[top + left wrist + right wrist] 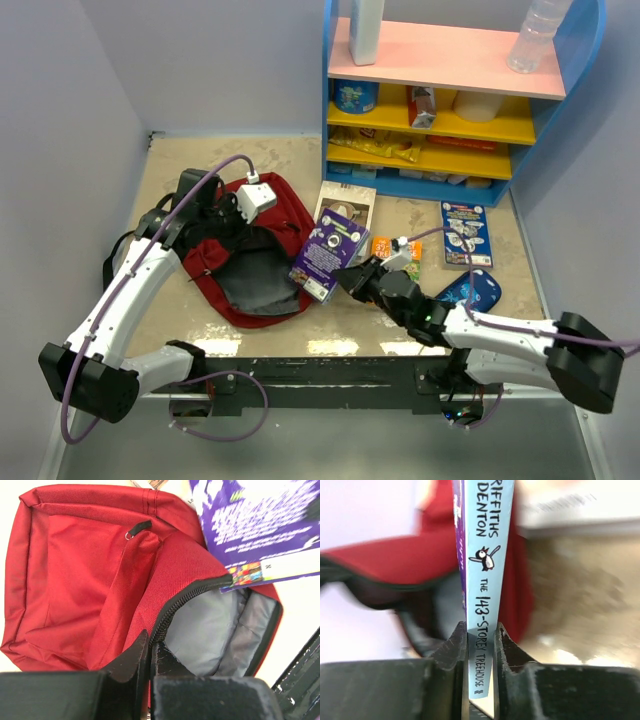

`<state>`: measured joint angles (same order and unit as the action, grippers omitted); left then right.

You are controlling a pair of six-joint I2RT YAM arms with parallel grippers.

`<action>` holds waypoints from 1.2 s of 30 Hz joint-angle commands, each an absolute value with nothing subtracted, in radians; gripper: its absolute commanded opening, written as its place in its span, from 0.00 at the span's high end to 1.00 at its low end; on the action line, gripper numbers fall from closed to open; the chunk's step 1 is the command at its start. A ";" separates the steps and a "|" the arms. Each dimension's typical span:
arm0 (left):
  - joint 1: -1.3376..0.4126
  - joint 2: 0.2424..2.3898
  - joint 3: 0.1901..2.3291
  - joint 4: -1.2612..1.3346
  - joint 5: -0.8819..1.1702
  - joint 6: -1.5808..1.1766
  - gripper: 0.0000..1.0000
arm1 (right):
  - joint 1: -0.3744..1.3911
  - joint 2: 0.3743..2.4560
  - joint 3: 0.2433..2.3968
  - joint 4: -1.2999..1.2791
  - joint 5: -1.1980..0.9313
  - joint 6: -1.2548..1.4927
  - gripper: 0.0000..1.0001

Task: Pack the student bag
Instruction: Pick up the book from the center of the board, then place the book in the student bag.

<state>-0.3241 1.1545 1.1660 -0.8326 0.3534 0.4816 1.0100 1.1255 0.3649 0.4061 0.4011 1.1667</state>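
Note:
The dark red student bag [262,212] lies on the table left of centre, its mouth open and the grey lining [210,630] showing. My left gripper [150,641] is shut on the bag's black zipper edge [185,600] and holds that side up. My right gripper [481,632] is shut on the light blue spine of a purple book [487,555]. The book [328,252] hangs tilted at the bag's right rim, beside the opening. In the left wrist view, the book's purple cover [260,530] overlaps the bag's upper edge.
A blue shelf unit [330,100] with snacks and a bottle [535,35] stands at the back right. On the table lie a pale book [350,200], an orange book [384,246], a blue book [466,232] and a small blue pouch [475,292].

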 commanded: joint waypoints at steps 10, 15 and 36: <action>-0.333 1.144 1.180 -0.753 0.399 0.443 1.00 | 1.014 1.104 0.356 0.800 -0.108 1.131 1.00; -0.333 1.158 1.178 -0.719 0.370 0.434 1.00 | 1.008 1.202 0.428 0.886 -0.357 1.068 1.00; -0.333 1.074 1.177 -0.827 0.514 0.530 1.00 | 0.933 1.735 0.653 1.146 -0.687 1.226 1.00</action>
